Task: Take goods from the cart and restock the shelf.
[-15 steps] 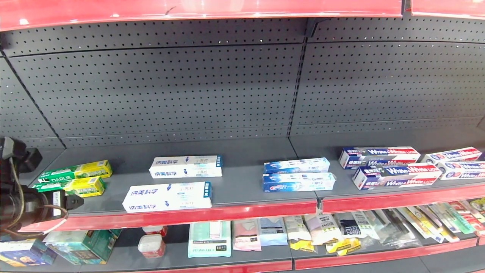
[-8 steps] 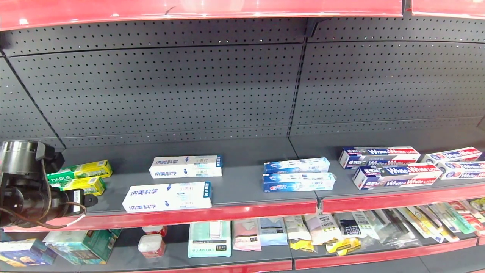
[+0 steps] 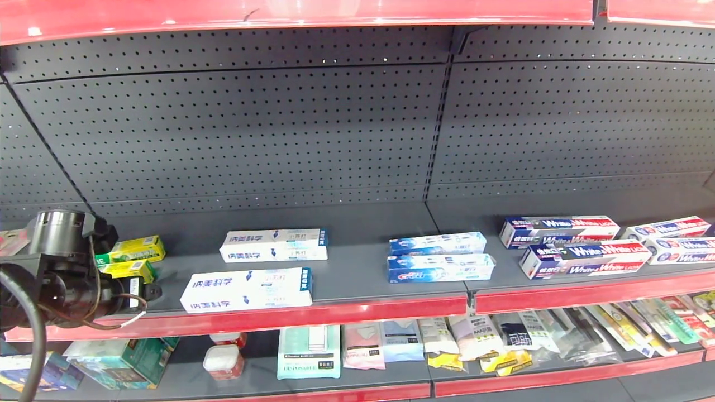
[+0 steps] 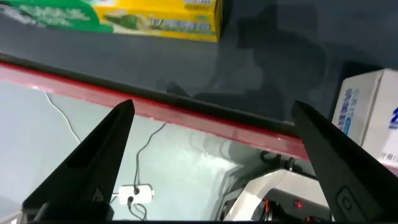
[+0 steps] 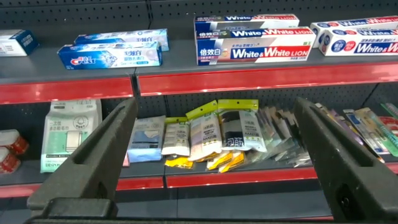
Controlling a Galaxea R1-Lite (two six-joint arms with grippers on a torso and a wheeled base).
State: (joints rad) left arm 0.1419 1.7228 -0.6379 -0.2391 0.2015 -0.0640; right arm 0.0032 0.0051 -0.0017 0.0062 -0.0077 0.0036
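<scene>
Toothpaste boxes (image 3: 246,289) flat, long sides along shelf (image 3: 357,223)

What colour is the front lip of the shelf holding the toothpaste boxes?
The front lip is red, seen best in the head view.

The grey shelf (image 3: 363,220), fronted by a red lip, carries, all lying flat, two green-and-yellow toothpaste boxes (image 3: 134,249) at the left end, two white boxes (image 3: 246,290) one behind the other, two blue boxes (image 3: 441,268) near the middle, and white-and-blue boxes (image 3: 585,259) at the right. The lower shelf (image 3: 402,377) beneath holds small cartons (image 3: 120,357) at the left, two small red-and-white jars (image 3: 223,362), and a row of flat packets (image 3: 475,335) running to the right
</scene>
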